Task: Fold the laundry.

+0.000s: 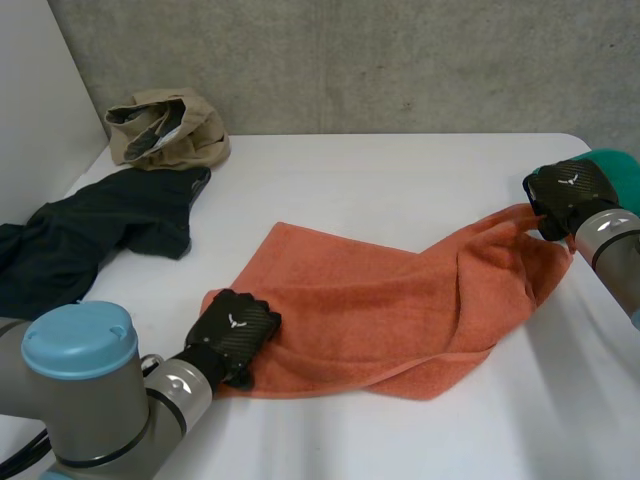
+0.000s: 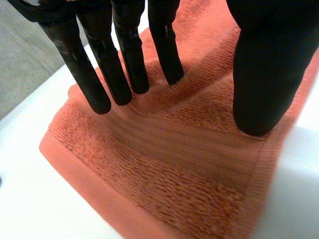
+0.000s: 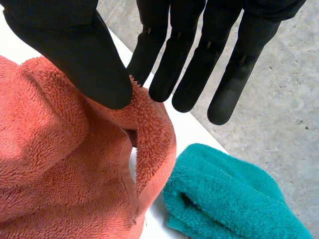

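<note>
Orange towel (image 1: 370, 310) lay rumpled across the white bench (image 1: 400, 180). Left hand (image 1: 232, 330) was flat on its near-left corner, fingers (image 2: 124, 59) straight and spread, pressing down. Right hand (image 1: 570, 195) pinched the far-right corner between thumb and straight fingers (image 3: 184, 64), lifted just beside a teal towel (image 3: 234, 199).

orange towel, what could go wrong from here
The right robot hand pinches only a thin bit of edge on the orange towel, so it may slip free. The left robot hand presses flat on a corner; a pull could drag it. The teal towel beside the pinch might get snagged.
</note>
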Motion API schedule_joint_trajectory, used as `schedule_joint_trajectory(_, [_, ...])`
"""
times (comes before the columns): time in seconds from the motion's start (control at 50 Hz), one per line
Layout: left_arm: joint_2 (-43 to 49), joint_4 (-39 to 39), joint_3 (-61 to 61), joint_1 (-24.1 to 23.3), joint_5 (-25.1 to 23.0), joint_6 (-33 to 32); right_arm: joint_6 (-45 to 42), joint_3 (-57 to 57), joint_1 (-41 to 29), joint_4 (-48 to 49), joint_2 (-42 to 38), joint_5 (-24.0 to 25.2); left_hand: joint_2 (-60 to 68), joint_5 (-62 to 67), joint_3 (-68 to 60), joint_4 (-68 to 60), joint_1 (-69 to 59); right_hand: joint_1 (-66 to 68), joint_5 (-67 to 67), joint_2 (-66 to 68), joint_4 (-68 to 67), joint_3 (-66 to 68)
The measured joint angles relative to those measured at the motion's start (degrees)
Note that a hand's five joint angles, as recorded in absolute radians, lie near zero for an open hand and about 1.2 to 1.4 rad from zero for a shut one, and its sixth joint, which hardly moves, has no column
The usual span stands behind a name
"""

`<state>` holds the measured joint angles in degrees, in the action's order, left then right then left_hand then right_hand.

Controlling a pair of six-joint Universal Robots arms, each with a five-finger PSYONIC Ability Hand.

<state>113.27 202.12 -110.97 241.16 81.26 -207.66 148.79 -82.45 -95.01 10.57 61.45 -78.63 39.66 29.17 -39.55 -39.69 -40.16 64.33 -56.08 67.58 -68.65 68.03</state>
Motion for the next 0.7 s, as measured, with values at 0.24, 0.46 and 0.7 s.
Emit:
schedule_joint_trajectory(0.24, [2.5,2.0,4.0,-0.6,0.6,-0.5,0.0,-0.3,0.1,0.1,0.3,0.0,9.5,9.7,-9.5,-9.5,-9.4,0.0,0.0,0.0,0.0,0.0])
schedule_joint_trajectory(0.46, [4.1,0.5,5.5,-0.7,0.4,-1.1,0.0,-0.3,0.4,-0.2,0.9,0.1,7.6,8.7,-7.7,-8.0,-6.7,0.0,0.0,0.0,0.0,0.0])
schedule_joint_trajectory(0.7, [-4.6,-2.9,2.3,-3.9,-0.4,4.3,0.1,-0.9,0.7,-0.1,2.2,0.3,-3.3,-3.1,3.1,3.5,3.2,0.0,0.0,0.0,0.0,0.0])
